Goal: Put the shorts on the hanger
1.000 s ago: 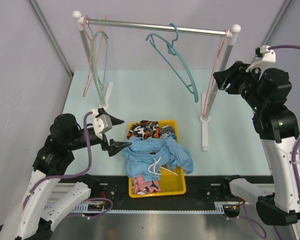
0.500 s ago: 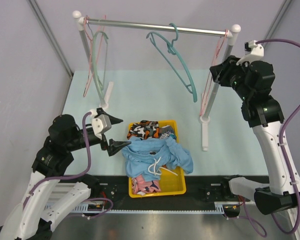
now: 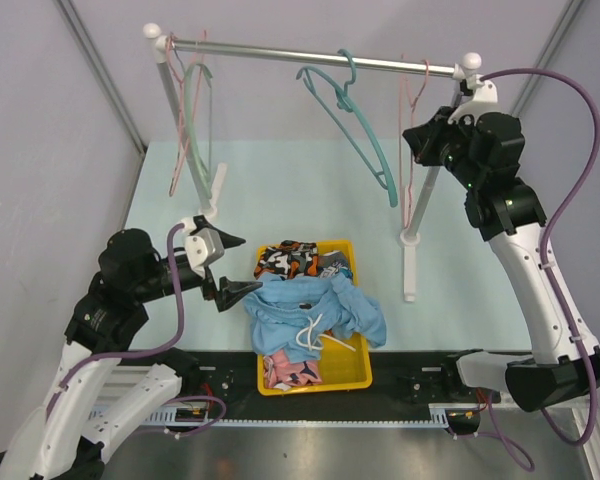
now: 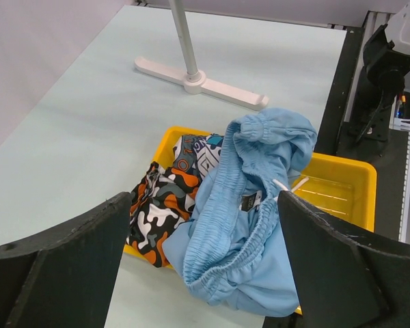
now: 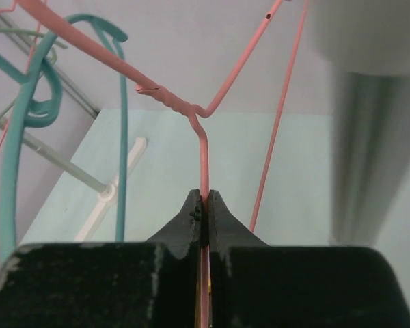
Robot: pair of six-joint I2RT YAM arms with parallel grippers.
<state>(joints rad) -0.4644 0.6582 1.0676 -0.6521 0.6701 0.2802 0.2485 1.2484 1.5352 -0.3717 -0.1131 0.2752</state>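
Your worktop is pale green and carries a clothes rail that runs across behind both arms, with its far post just beside your right tool. Ahead of and below your left tool sits a yellow bin heaped with clothes. The shorts are the biggest piece in it: light blue, crumpled, lying on top with one leg spilling over the rim on the side away from that tool and the white drawstring loose near the middle. From the left wrist you see them straight ahead between the two fingers, waistband bunched and turned up, and nothing touches them. Your left tool hangs above the worktop with its fingers spread wide and nothing between them. Orange, black and white patterned shorts lie in the bin touching the blue pair, on the left of that view. A teal hanger hangs on the rail to the left of your right tool and shows in the right wrist view as a thick curve. The hanger, thin and pale pink, hangs just in front of your right tool. Your right tool is pressed together, pinching the pink wire just below the twisted neck.
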